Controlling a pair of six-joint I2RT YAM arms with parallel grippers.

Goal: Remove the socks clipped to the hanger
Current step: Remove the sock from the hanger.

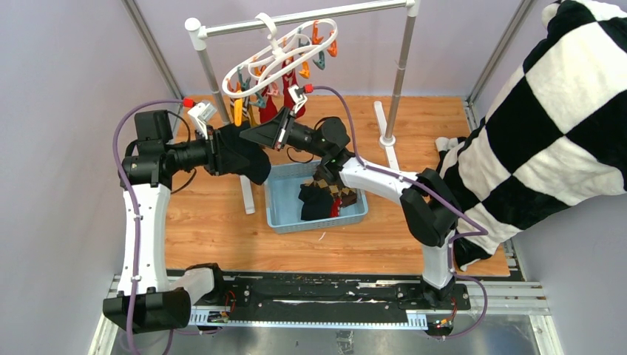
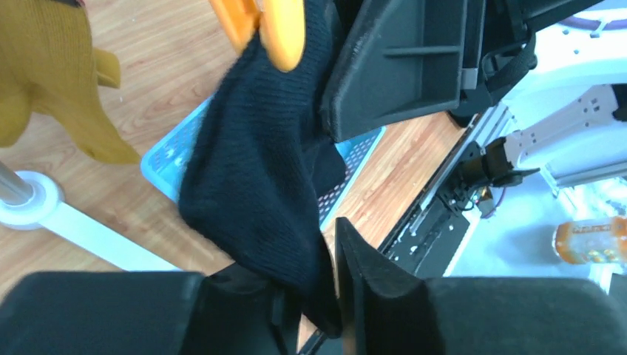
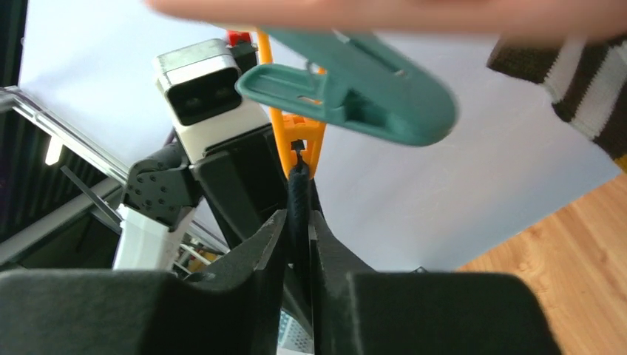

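We've got a grey metal rail stand (image 1: 303,16) at the back of the wood table (image 1: 214,222), w/ a light blue plastic basket (image 1: 277,203) approx mid-table. Big b&w checkered blanket (image 1: 562,111) on the right. Orange bottle (image 2: 591,240) beyond the table edge, blurry tbh.

Orange bottle (image 2: 591,242) label too blurred; nothing else legible.

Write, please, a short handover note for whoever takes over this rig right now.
Right gripper: shut on the dark sock just below the orange peg that clips it.
Left gripper: jaws apart, the sock's lower part hanging between them.
Done: several socks lie in the blue basket.
Left: pull the dark sock free of its peg, then take at least the red sock and the mustard sock off the hanger.
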